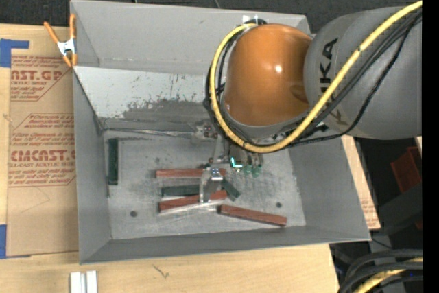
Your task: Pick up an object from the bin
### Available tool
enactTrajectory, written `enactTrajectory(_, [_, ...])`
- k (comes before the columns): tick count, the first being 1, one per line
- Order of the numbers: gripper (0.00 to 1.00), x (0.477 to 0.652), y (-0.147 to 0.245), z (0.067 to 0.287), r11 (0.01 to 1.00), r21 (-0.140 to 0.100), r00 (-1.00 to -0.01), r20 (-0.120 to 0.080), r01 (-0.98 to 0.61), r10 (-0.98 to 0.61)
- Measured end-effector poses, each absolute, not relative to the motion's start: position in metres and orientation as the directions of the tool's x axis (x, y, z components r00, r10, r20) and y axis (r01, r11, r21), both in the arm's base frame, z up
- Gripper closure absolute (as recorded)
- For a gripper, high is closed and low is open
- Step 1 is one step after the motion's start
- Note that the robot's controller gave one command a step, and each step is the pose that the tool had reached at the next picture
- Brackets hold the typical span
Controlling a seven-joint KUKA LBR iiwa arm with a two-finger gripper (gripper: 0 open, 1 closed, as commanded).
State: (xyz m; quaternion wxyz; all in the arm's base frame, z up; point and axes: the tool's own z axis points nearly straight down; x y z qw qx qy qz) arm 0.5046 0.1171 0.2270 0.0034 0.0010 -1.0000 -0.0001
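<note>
Arm (357, 79) from right, end effector (214, 182) low, downward.

A dark green strip (112, 161) lies on its own, running front to back. Well to its right and somewhat nearer the front, a reddish-brown strip (252, 216) lies almost crosswise to it, slightly tilted.
</note>
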Motion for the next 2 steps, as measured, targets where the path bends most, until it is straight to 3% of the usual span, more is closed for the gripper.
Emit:
enactTrajectory(1, [0.00,0.506,0.116,0.231,1.000,0.001,-1.000,-0.001,-0.001,-0.001])
enactTrajectory(2, [0.00,0.497,0.108,0.161,0.999,0.001,-0.999,-0.005,-0.052,-0.052])
